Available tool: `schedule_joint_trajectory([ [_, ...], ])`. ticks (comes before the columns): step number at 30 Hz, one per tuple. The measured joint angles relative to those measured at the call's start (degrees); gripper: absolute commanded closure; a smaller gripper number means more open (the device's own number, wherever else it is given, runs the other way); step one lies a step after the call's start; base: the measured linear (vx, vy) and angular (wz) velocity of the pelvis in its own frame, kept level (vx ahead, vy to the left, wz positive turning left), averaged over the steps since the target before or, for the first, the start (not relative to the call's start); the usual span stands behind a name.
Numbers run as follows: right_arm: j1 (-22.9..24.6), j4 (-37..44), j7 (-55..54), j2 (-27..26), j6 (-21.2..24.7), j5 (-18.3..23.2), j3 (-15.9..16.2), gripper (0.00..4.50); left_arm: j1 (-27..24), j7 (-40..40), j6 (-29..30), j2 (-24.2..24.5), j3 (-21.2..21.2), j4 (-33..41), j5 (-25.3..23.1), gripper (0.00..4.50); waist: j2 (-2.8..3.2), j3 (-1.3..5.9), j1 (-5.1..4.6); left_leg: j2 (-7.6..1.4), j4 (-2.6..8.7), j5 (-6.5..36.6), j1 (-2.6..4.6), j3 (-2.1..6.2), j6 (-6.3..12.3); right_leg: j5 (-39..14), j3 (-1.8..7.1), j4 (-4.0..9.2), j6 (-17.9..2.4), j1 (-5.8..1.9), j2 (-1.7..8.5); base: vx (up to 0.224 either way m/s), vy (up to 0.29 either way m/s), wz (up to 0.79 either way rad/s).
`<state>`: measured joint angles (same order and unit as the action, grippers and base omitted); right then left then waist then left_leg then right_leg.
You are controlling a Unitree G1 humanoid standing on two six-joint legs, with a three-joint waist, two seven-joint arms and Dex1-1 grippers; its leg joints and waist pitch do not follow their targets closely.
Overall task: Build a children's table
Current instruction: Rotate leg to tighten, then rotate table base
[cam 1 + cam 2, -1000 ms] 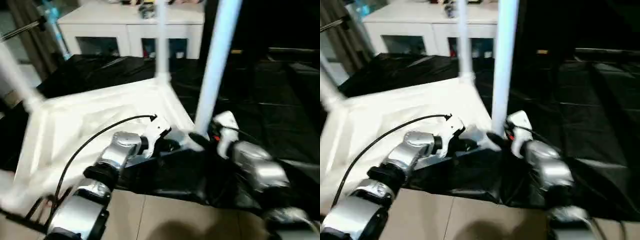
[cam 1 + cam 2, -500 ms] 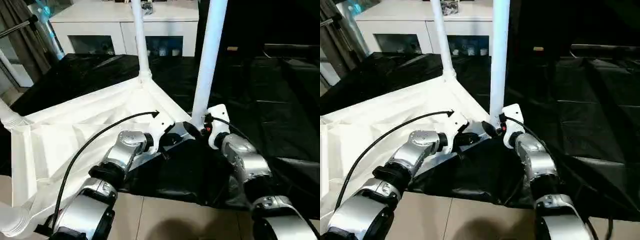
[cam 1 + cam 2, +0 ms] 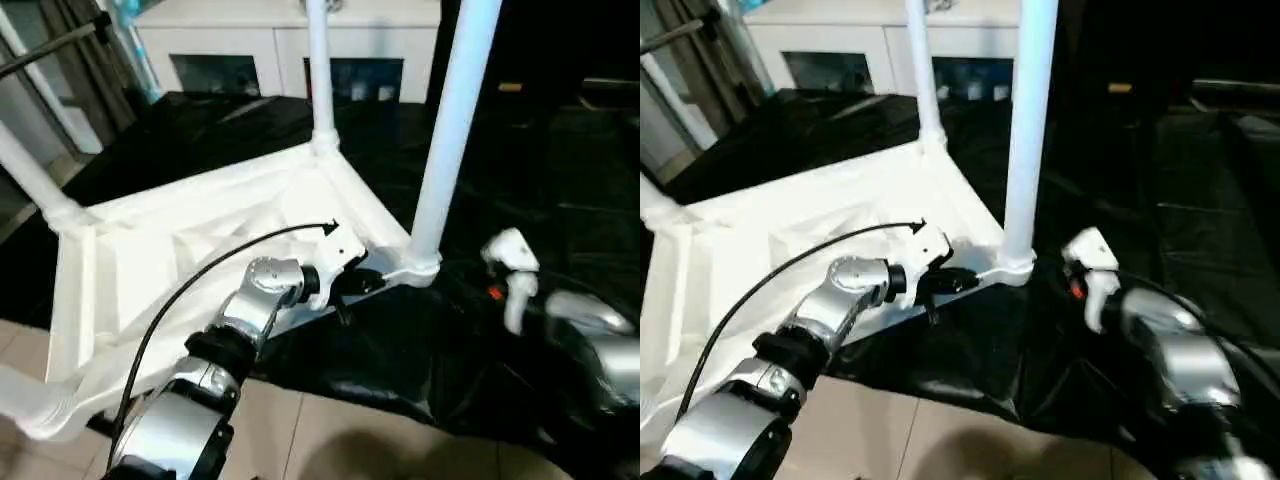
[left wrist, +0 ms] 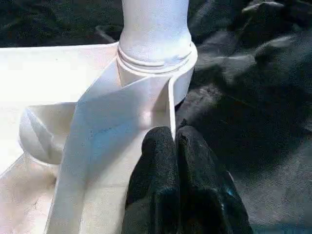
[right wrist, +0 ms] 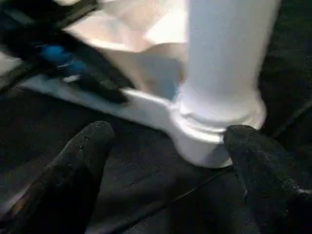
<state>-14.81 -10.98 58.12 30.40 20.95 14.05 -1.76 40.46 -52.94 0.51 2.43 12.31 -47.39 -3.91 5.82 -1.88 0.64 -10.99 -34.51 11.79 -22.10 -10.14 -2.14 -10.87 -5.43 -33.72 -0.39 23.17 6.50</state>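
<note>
R gripper (image 5: 165, 161) has let go of the near leg (image 3: 452, 130) and backed off, fingers wide, nothing held — so that leg looks seated in its socket. L gripper (image 4: 174, 141) stays shut on the tabletop (image 3: 180, 250) rim beside it. Tabletop lies upside down on black sheeting (image 3: 560, 180); white cabinet (image 3: 290, 40) behind, tile floor (image 3: 330, 440) near.

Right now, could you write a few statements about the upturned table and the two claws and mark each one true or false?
1. The tabletop lies underside up on black sheeting. True.
2. The left claw is shut at the tabletop's rim, near a corner socket. True.
3. The right claw grips the near leg. False: its fingers are spread, apart from the leg.
4. No legs are fitted. False: several stand in sockets.
</note>
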Motion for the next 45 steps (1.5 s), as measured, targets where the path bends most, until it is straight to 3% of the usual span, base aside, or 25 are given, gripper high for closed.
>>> schedule_joint_trajectory([
  [4, 1.2, 7.0, 2.4, 0.9, 4.6, 4.4, 0.5, 0.49, -1.3, -1.0, 0.2, 0.4, -0.1, 1.3, 1.4, 4.5, -0.65, -0.42, 0.07, -0.04, -0.01, 0.0, 0.02, 0.01, 0.01, 0.0, 0.08, -0.36, 0.1, -0.01, -0.05, 0.0, 0.0, 0.0],
  [5, 1.1, 8.0, 2.4, 0.6, 5.4, 4.9, 0.7, 0.42, -1.6, -1.4, 0.9, 0.7, -0.1, 2.0, 1.8, 4.23, -0.72, -0.47, 0.08, -0.05, 0.01, 0.0, 0.03, 0.02, 0.0, 0.0, 0.07, -0.42, 0.1, -0.01, -0.05, 0.0, 0.0, 0.0],
  [8, -0.1, 7.5, 1.1, -2.7, 5.9, 5.4, 1.4, 0.4, -2.6, -2.3, 4.7, 1.4, -1.5, 7.2, 4.5, 3.95, -1.63, -0.8, 0.07, -0.07, 0.04, -0.1, 0.08, 0.04, -0.06, 0.0, 0.09, -0.68, 0.1, 0.07, -0.06, 0.0, 0.0, 0.0],
  [10, -1.7, 5.8, -0.5, -5.1, 5.7, 4.5, 2.7, 0.4, -2.4, -2.9, 7.5, 2.2, -2.5, 12.3, 6.1, 3.81, -2.71, -1.01, 0.27, -0.21, 0.04, -0.1, 0.07, 0.12, -0.18, 0.0, 0.0, -0.77, 0.1, 0.18, -0.17, 0.0, 0.0, 0.0],
  [14, -3.7, 3.5, -3.0, -8.5, 4.9, 3.3, 3.9, 0.4, -3.9, -4.5, 15.5, 8.4, -3.5, 19.9, 6.5, 3.52, -3.59, -1.09, 0.23, -0.32, 0.06, -0.5, 0.07, -0.08, -0.73, 0.0, 0.14, -0.78, 0.0, 0.27, -0.21, 0.0, 0.0, 0.0],
  [17, -5.0, 1.1, -6.3, -12.1, 4.4, 3.0, 4.6, 0.4, -7.7, -6.3, 21.9, 14.8, -5.4, 26.7, 6.9, 3.23, -4.7, -1.17, 0.46, -0.34, 0.06, -0.5, 0.01, -0.17, -0.74, 0.0, 0.19, -0.98, 0.0, 0.64, -0.2, 0.0, 0.0, 0.0],
  [19, -5.8, 0.0, -8.6, -14.1, 3.4, 3.0, 4.5, 0.4, -10.9, -8.1, 25.9, 18.4, -6.3, 30.9, 8.1, 3.12, -5.32, -1.29, 1.18, -0.36, 0.02, -0.5, -0.06, -0.21, -0.77, -0.2, 0.19, -1.21, -0.2, 0.81, -0.19, 0.0, 0.0, 0.0],
  [22, -7.5, -2.5, -13.1, -18.3, 2.2, 3.0, 4.4, 0.4, -17.1, -12.0, 33.4, 24.6, -7.0, 40.0, 11.0, 2.91, -5.68, -1.3, 1.56, -0.41, 0.03, -0.6, 0.02, -0.28, -0.96, -0.2, 0.21, -1.29, -0.2, 0.8, -0.2, 0.0, 0.0, 0.0],
  [24, -7.8, -3.5, -14.7, -19.4, 1.9, 2.8, 4.4, 0.4, -18.6, -13.2, 36.2, 26.0, -7.2, 43.2, 12.4, 2.67, -5.75, -1.33, 2.74, -0.44, 0.04, -0.7, 0.05, -0.41, -1.13, -0.2, 0.24, -1.33, -0.3, 0.7, -0.17, 0.0, 0.0, 0.0],
  [27, -8.9, -5.7, -19.3, -24.5, 0.8, 2.8, 3.1, 0.4, -25.1, -15.1, 43.1, 30.3, -8.7, 54.1, 17.9, 2.61, -6.17, -1.36, 2.53, -0.66, 0.07, -0.6, 0.4, -0.96, -1.53, -0.2, 0.47, -1.53, -0.3, 0.68, -0.19, 0.0, 0.0, 0.0],
  [31, -9.6, -7.7, -22.3, -26.6, 0.1, 2.4, 2.9, 0.4, -27.4, -15.5, 47.8, 31.3, -9.8, 60.4, 21.2, 2.23, -6.31, -1.39, 2.9, -0.78, 0.13, -0.7, 0.63, -1.21, -1.76, -0.1, 0.53, -1.63, -0.3, 0.49, -0.2, 0.0, 0.0, 0.0],
  [35, -12.8, -14.2, -30.1, -30.1, -3.4, 0.4, 2.2, 0.4, -30.7, -13.9, 50.3, 32.6, -9.8, 67.2, 20.4, 1.77, -6.54, -1.41, 2.33, -0.78, 0.35, -0.8, 1.19, -1.29, -1.93, -0.1, 0.85, -1.62, -0.1, 0.22, -0.35, 0.0, 0.0, 0.0],
  [37, -15.7, -19.5, -36.5, -32.1, -5.2, 0.4, -0.7, 0.4, -32.3, -9.9, 50.3, 32.8, -7.3, 67.4, 15.7, 1.73, -6.52, -1.41, 1.9, -0.78, 0.39, -0.8, 1.26, -1.26, -2.05, 0.0, 1.26, -1.62, 0.0, 0.26, -0.68, 0.0, 0.0, 0.0],
  [38, -17.0, -21.4, -38.9, -32.6, -6.0, 0.6, -2.0, 0.4, -33.0, -7.9, 50.0, 32.6, -6.5, 67.1, 13.7, 1.51, -6.53, -1.41, 1.81, -0.81, 0.39, -0.9, 1.24, -1.18, -2.1, 0.0, 1.49, -1.61, 0.1, 0.27, -0.95, 0.0, 0.0, 0.0],
  [41, -18.8, -24.4, -43.0, -32.6, -8.0, 1.1, -4.5, 0.4, -34.0, -3.2, 49.7, 32.8, -5.7, 66.1, 10.7, 1.28, -6.64, -1.4, 2.22, -0.9, 0.4, -1.0, 1.14, -1.0, -2.24, 0.1, 1.65, -1.6, -0.1, 0.27, -1.24, 0.0, 0.0, 0.0],
  [45, -21.4, -28.5, -46.0, -32.4, -10.2, 1.5, -6.7, 0.4, -33.7, -1.2, 49.6, 34.5, -4.6, 66.5, 10.4, 0.93, -6.62, -1.4, 2.76, -0.89, 0.41, -1.0, 1.11, -1.0, -2.26, 0.1, 1.65, -1.63, -0.1, 0.28, -1.25, 0.0, 0.0, 0.0],
])
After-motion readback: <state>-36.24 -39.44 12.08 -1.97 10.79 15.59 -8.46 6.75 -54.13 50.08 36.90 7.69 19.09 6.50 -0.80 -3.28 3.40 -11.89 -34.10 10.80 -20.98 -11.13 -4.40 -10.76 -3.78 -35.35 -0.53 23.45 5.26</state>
